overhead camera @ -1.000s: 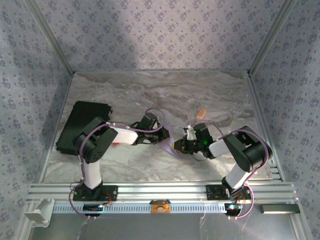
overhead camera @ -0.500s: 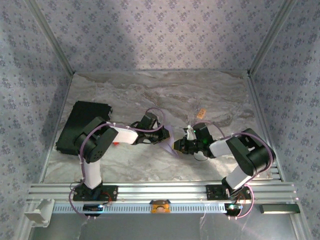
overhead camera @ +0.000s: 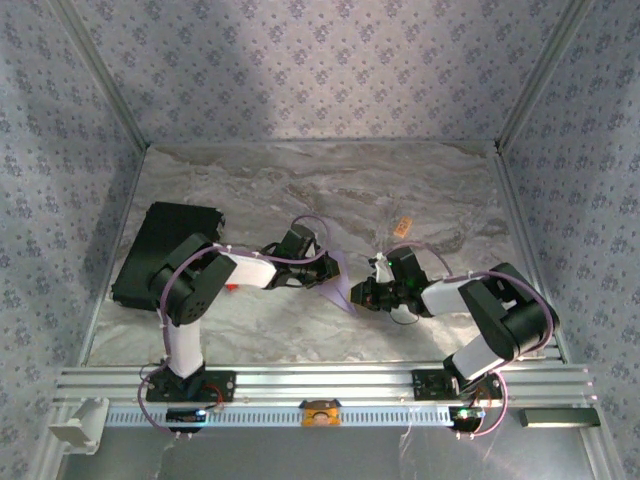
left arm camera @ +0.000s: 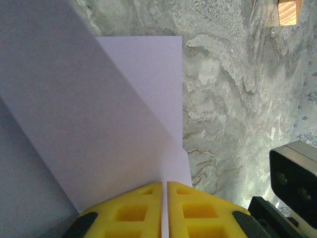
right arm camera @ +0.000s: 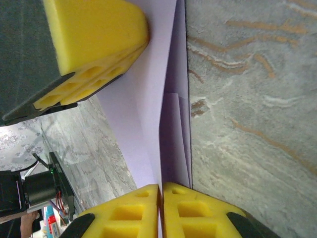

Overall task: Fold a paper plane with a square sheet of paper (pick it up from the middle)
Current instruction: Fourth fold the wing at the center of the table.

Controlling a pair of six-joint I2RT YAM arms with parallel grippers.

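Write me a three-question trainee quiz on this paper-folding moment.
1. True or false: the left gripper is shut on the paper.
2. Where on the table does the black pad lie? A) the left side B) the right side C) the centre
3. What is the right gripper holding?

Key: 1 true; 2 A; 3 the paper.

Black pad (overhead camera: pixel 165 250) left; tan block (overhead camera: pixel 403 226) mid-table.
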